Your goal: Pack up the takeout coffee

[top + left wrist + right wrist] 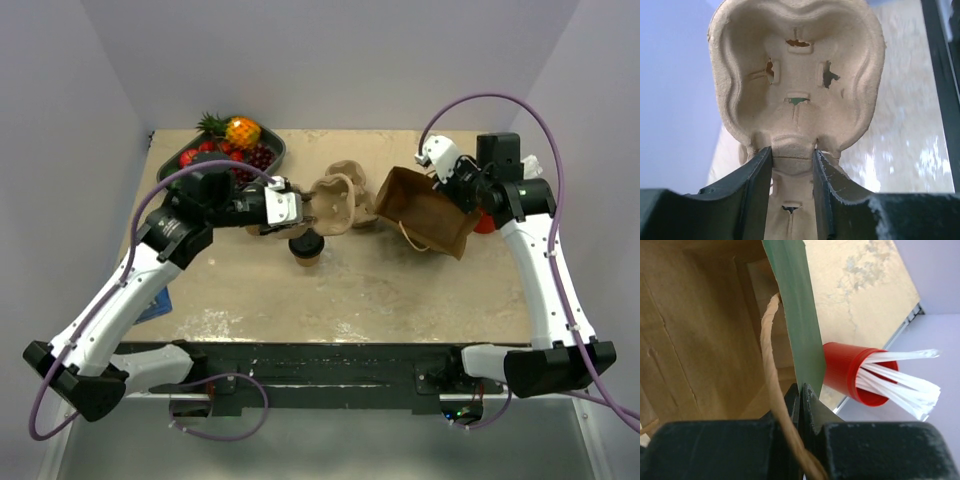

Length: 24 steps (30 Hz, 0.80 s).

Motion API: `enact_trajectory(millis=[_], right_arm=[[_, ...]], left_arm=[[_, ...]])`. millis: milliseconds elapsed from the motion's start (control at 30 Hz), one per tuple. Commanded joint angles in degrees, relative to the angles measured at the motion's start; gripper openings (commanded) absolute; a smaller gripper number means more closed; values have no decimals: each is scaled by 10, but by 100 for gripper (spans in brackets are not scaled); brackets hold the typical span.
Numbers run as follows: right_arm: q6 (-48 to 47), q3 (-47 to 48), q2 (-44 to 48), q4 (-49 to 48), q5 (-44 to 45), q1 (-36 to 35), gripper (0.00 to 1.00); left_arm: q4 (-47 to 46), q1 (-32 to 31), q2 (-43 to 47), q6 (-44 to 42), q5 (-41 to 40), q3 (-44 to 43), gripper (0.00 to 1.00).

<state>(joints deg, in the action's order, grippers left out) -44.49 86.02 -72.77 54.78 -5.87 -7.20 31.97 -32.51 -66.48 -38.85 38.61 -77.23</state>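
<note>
One takeout coffee cup (pixel 306 247), kraft-tan with a black lid, stands on the table just in front of my left gripper. My left gripper (pixel 296 210) is shut on the middle ridge of the pulp cup carrier (pixel 336 200), which is empty. In the left wrist view the carrier (pixel 795 75) fills the frame, pinched between my fingers (pixel 760 170). The brown paper bag (pixel 425 210) lies tilted with its mouth toward the carrier. My right gripper (pixel 448 178) is shut on the bag's upper wall (pixel 790 300), next to its twine handle (pixel 771 365). No cup shows inside the bag.
A red cup of white straws (pixel 852 372) lies just behind the bag at the right, mostly hidden by my right arm in the top view. A dark tray of fruit (pixel 230 150) sits at the back left. A blue object (pixel 155 305) lies at the left edge.
</note>
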Motion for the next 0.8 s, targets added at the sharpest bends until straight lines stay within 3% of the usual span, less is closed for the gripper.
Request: enact_trajectory(millis=[0,267,767], right_arm=[[32,6,12,31,-31,-4,0],[57,-4,27,51,-78,-5,0],[73,-1,49,101,-119,-5,0]], left_arm=[[-221,-50,15,90,22,1,0],[-413,-153,-59,76,26,8,0],[-485,-233,-139,20,59,5,0]])
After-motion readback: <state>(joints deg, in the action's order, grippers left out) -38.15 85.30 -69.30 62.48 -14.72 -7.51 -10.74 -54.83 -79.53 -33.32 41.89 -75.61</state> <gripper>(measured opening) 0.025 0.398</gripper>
